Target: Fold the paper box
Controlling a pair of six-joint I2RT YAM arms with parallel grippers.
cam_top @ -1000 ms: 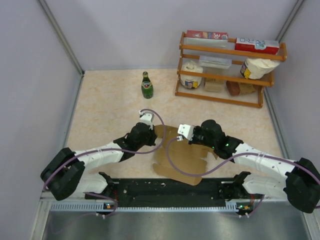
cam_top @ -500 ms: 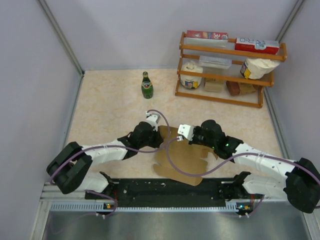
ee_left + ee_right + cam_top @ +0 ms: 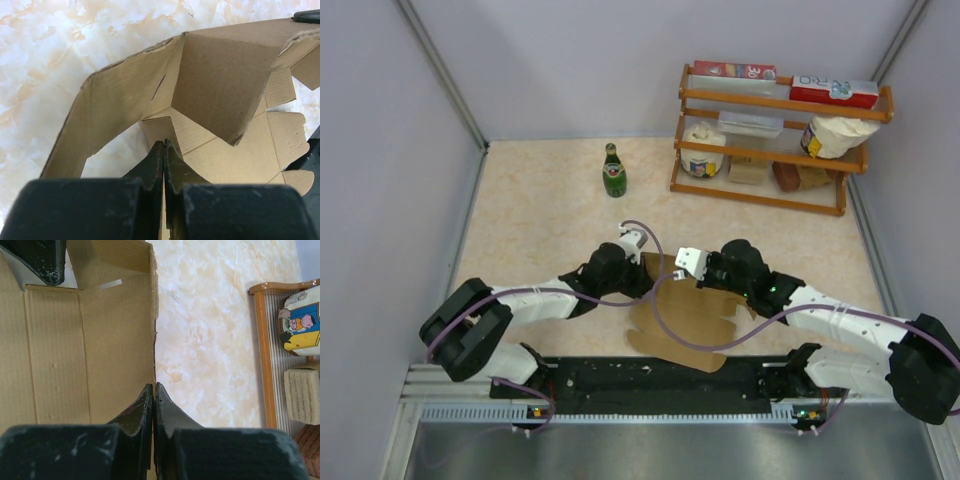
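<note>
The paper box (image 3: 685, 320) is a brown cardboard sheet lying partly folded between my two arms. In the left wrist view its left panels (image 3: 220, 90) stand up in a bent arch. My left gripper (image 3: 164, 143) is shut, its tips under that arch against an inner flap. From above, the left gripper (image 3: 645, 274) sits at the sheet's far left corner. My right gripper (image 3: 154, 386) is shut, its tips right at the right edge of a ribbed panel (image 3: 90, 340). Seen from above, the right gripper (image 3: 678, 277) is close to the left one. Thin cardboard shows between each pair of jaws.
A green glass bottle (image 3: 613, 172) stands on the table behind the arms. A wooden rack (image 3: 775, 140) with cartons, bags and jars fills the back right, and its frame (image 3: 260, 355) shows in the right wrist view. Walls close in both sides.
My left arm has reached to the right, bringing its gripper in against the box's left corner. The right arm has stayed where it was.
</note>
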